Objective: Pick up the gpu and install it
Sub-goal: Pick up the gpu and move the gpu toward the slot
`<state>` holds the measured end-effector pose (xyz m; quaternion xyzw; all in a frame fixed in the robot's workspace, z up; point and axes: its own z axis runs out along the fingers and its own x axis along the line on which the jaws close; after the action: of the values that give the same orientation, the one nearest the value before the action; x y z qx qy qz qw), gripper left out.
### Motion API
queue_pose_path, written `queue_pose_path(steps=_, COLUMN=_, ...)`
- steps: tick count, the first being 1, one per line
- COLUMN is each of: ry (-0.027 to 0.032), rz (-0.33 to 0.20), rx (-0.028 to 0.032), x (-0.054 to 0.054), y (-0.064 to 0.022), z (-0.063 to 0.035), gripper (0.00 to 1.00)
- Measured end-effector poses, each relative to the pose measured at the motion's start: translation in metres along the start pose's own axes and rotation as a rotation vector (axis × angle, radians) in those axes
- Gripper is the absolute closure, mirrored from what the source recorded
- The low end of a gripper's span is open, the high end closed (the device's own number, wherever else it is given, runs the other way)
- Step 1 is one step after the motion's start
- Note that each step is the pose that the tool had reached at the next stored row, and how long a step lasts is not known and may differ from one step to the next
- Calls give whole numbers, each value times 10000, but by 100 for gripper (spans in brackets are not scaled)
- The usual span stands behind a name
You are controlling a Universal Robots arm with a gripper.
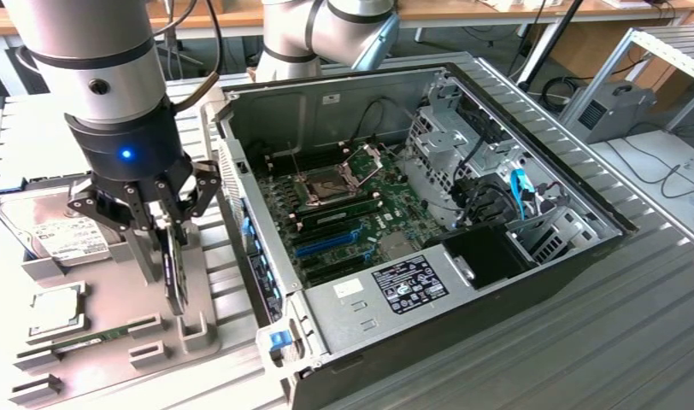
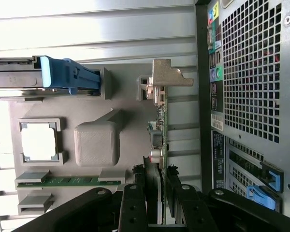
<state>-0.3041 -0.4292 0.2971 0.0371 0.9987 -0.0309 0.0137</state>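
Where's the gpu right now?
On the exterior view's left, the gpu hangs on edge over the grey holder tray, in the gripper, beside the open computer case.

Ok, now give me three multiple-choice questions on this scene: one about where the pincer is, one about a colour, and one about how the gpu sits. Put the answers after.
1. Where is the pincer?
A) inside the computer case
B) at the gpu over the grey tray
C) above the power supply

2. What colour is the small light above the pincer?
A) red
B) green
C) blue

3. How does the gpu sit?
A) on its edge in the pincer, over the tray
B) flat on the table
C) plugged into the motherboard

Answers:
1 B, since the wrist view shows the pincer closed around the card, over the tray.
2 C, since it glows blue in the exterior view.
3 A, since the card hangs edge-up in the pincer, over the tray.
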Motion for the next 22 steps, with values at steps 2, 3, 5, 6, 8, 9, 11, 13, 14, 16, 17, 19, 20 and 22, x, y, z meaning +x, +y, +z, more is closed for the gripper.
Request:
queue_pose_path(steps=2, ry=-1, rz=0, rx=-1, x=0, y=0, z=-6, gripper=71)
queue_pose_path(steps=3, ry=-1, rz=0, rx=-1, x=0, y=-1, z=-9, gripper=71)
queue_pose_path(steps=5, ry=-1, rz=0, rx=0, x=-1, y=-1, z=-16, gripper=71)
queue_pose_path(steps=6, ry=0, rz=0, rx=0, x=-1, y=-1, z=-20, gripper=71)
queue_pose_path(steps=8, ry=-1, rz=0, rx=-1, x=-1, y=-2, z=-27, gripper=71)
queue_pose_path(steps=9, ry=0, rz=0, rx=0, x=-1, y=-2, z=-31, gripper=71)
queue_pose_path(steps=11, ry=0, rz=0, rx=0, x=-1, y=-2, z=-39, gripper=71)
queue_pose_path(steps=13, ry=-1, rz=0, rx=-1, x=-1, y=-3, z=-45, gripper=71)
queue_pose_path(steps=14, ry=-1, rz=0, rx=-1, x=-2, y=-3, z=-47, gripper=71)
queue_pose_path(steps=16, ry=0, rz=0, rx=0, x=-2, y=-3, z=-54, gripper=71)
queue_pose_path(steps=17, ry=0, rz=0, rx=0, x=-2, y=-4, z=-61, gripper=71)
queue_pose_path(steps=19, ry=0, rz=0, rx=0, x=-2, y=-4, z=-73, gripper=71)
queue_pose_path(steps=20, ry=-1, rz=0, rx=-1, x=-2, y=-4, z=-76, gripper=71)
queue_pose_path(steps=22, ry=0, rz=0, rx=0, x=-3, y=-5, z=-85, gripper=71)
